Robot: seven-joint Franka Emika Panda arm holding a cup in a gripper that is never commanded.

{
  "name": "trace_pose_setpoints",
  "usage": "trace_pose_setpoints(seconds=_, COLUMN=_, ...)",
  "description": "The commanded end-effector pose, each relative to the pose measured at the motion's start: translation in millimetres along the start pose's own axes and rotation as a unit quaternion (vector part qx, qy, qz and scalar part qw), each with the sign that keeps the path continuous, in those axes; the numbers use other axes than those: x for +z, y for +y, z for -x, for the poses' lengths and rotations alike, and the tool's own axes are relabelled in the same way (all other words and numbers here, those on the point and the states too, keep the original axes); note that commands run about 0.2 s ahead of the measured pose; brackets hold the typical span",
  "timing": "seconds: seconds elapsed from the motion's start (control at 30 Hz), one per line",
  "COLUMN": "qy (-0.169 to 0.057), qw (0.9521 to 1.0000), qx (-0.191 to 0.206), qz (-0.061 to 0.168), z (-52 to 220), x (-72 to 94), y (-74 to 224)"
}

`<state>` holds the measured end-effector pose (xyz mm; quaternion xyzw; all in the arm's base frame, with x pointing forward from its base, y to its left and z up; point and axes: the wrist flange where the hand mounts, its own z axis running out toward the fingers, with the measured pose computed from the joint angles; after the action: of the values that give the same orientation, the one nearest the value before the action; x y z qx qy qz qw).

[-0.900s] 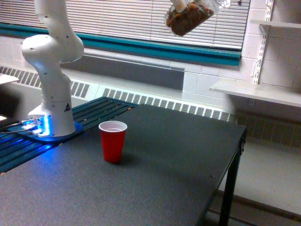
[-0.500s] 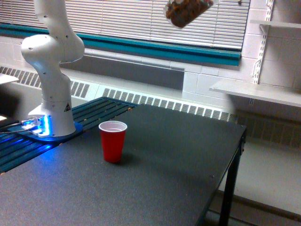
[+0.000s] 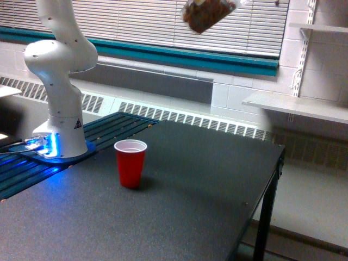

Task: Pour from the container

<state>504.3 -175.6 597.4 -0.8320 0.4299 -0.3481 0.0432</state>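
The container (image 3: 205, 16), a small clear cup with brown stuff showing through, hangs tilted at the very top of the exterior view, in front of the window blinds. Its upper part is cut off by the frame's top edge. My gripper holds it from above and is almost wholly out of the frame. A red cup (image 3: 130, 163) with a white inside stands upright on the dark table (image 3: 196, 196), far below the container and toward the exterior view's left of it. Nothing is falling from the container.
The arm's white base (image 3: 60, 109) stands on a blue-lit mount at the exterior view's left, on a slatted panel (image 3: 114, 128). The table's edge (image 3: 274, 179) drops off at the right. A white wall shelf (image 3: 299, 106) sits beyond it.
The container has moved slightly toward the exterior view's left, at about the same height. The red cup has stayed put.
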Motion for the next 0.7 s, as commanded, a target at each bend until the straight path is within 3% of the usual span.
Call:
trace_pose_setpoints(seconds=0.03, qy=0.011, qw=0.9998, qx=-0.019, qz=-0.001, z=17, x=-18.4, y=14)
trace_pose_setpoints(seconds=0.7, qy=0.01, qw=0.9991, qx=-0.015, qz=0.039, z=79, x=-50.6, y=99)
